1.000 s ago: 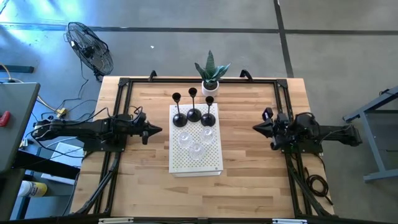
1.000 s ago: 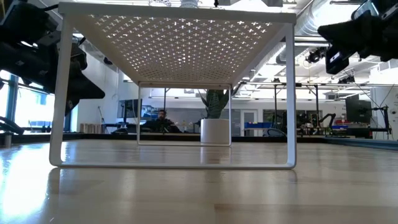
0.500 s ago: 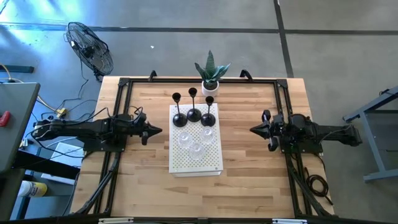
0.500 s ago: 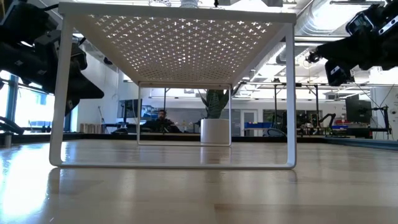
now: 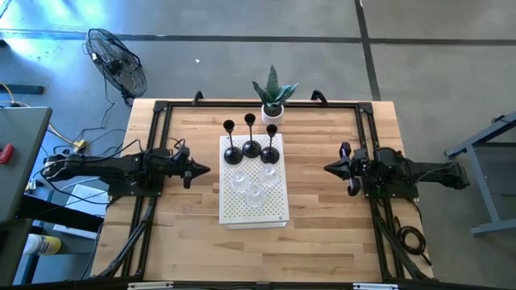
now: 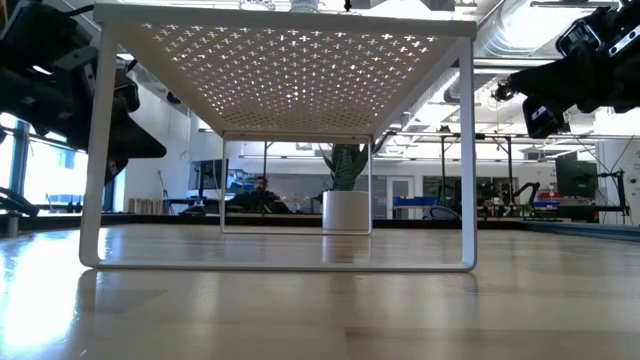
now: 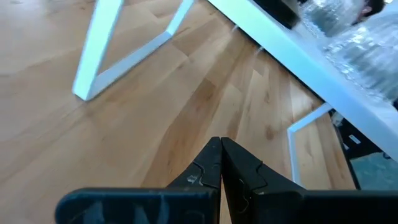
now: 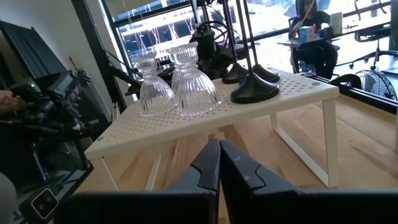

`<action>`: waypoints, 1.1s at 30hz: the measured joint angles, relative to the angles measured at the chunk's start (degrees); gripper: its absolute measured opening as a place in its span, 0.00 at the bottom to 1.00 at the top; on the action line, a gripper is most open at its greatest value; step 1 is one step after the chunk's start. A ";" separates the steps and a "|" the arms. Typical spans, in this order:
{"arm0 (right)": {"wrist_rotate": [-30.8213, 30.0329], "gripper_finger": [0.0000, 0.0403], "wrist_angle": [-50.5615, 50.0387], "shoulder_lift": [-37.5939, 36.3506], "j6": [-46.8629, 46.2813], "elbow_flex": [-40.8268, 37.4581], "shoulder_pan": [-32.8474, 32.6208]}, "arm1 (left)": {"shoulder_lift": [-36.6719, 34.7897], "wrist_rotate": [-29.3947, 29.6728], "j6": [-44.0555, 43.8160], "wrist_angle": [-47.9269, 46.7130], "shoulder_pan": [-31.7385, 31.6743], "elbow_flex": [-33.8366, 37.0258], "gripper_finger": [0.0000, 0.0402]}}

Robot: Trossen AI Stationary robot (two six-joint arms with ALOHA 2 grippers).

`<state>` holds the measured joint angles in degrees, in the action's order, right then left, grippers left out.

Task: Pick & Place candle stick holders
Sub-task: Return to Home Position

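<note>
Three black candle stick holders [image 5: 251, 143] stand on their round bases at the far end of a white perforated shelf [image 5: 254, 213] in the table's middle. Three clear glass holders [image 5: 255, 182] stand on the shelf just nearer; the right wrist view shows them [image 8: 179, 86] beside the black bases [image 8: 255, 91]. My left gripper [image 5: 206, 169] hovers shut, to the left of the shelf, its tips [image 7: 221, 149] tilted slightly toward the wood. My right gripper [image 5: 326, 167] hovers shut to the right of the shelf, pointing level at it [image 8: 219, 152].
A green plant in a white pot [image 5: 273, 101] stands at the table's far edge, just behind the shelf. Black frame rails [image 5: 155, 137] run along the table's sides. Bare wood [image 5: 258, 254] lies toward the near edge. A person [image 6: 260, 190] sits far off in the room.
My right gripper has tipped forward a little, so its fingertips came down toward level and a touch closer to the shelf; it stays shut. The holders and the shelf have not moved.
</note>
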<state>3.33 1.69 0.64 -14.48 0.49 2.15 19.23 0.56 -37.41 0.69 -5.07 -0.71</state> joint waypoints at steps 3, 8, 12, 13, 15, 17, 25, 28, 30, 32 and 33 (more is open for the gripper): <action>0.00 0.00 -0.04 0.00 0.00 0.00 -0.01 | -0.67 -0.04 -0.01 -0.02 1.00 0.00 0.00; 0.00 0.00 -0.08 0.00 0.00 0.02 0.00 | -5.16 -0.16 0.00 -0.03 3.93 0.00 0.00; 0.00 0.00 -0.08 0.00 -0.02 0.02 0.01 | -10.27 -0.21 -0.01 -0.04 4.89 0.00 0.00; 0.01 0.00 -0.10 0.02 0.00 0.02 0.01 | -11.49 -0.31 0.00 -0.05 4.75 0.00 0.00; 0.02 0.00 -0.10 0.02 -0.01 0.02 0.01 | -13.99 -0.34 -0.01 -0.02 4.71 0.00 0.00; 0.02 0.00 -0.12 0.02 -0.02 0.02 0.01 | -16.47 -0.33 0.00 -0.04 4.74 0.00 0.00; 0.04 0.00 -0.15 0.03 -0.01 0.02 0.00 | -18.82 -0.42 -0.04 -0.82 4.80 -1.09 0.00; 0.04 0.00 -0.12 0.02 -0.01 0.02 0.00 | -18.87 -0.40 -0.04 -0.71 4.80 -1.16 0.00; 0.04 0.00 -0.12 0.02 -0.01 0.02 0.01 | -18.84 -0.40 -0.02 -0.72 4.80 -1.18 0.00; 0.04 0.00 -0.12 0.04 0.00 0.02 0.01 | -18.87 -0.40 -0.02 -0.89 4.71 -1.20 0.00; 0.04 0.00 -0.12 0.03 0.00 0.02 0.01 | -18.87 -0.40 -0.02 -0.95 4.71 -1.22 0.00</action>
<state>3.38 1.56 0.68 -14.48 0.51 2.15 0.36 0.16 -37.43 -0.26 -0.36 -1.93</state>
